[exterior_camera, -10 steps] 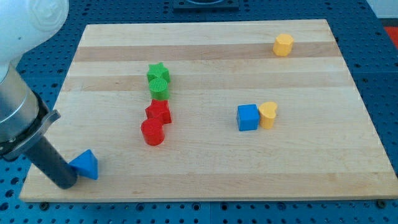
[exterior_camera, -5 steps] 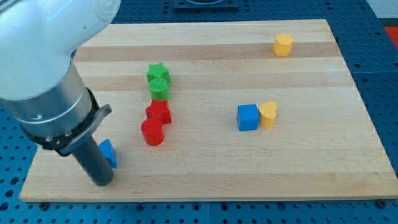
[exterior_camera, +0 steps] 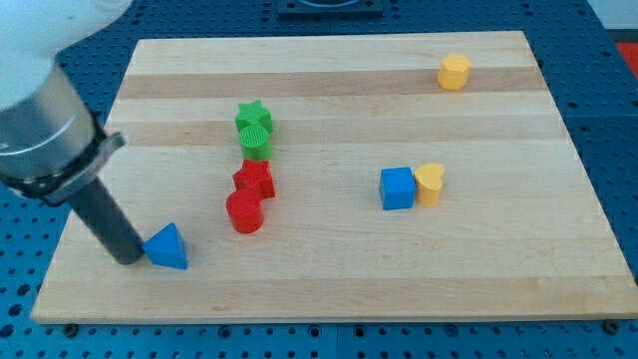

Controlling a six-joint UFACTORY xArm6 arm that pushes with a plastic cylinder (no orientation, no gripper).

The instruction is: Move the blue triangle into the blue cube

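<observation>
Rod end, my tip [exterior_camera: 130, 257], rests on the pale wooden bench [exterior_camera: 329, 289] just left of the small blue triangle block [exterior_camera: 166, 247], touching or nearly so. No hand shows; the arm carries only this dark rod and holds nothing. The blue cube block [exterior_camera: 397, 188] sits well apart toward the view's right, touching a yellow heart-shaped block [exterior_camera: 430, 183].

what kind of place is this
Likely a robotics lab bench: a wooden board sits on a blue perforated table, with toy blocks like the blue triangle beside my tip.
</observation>
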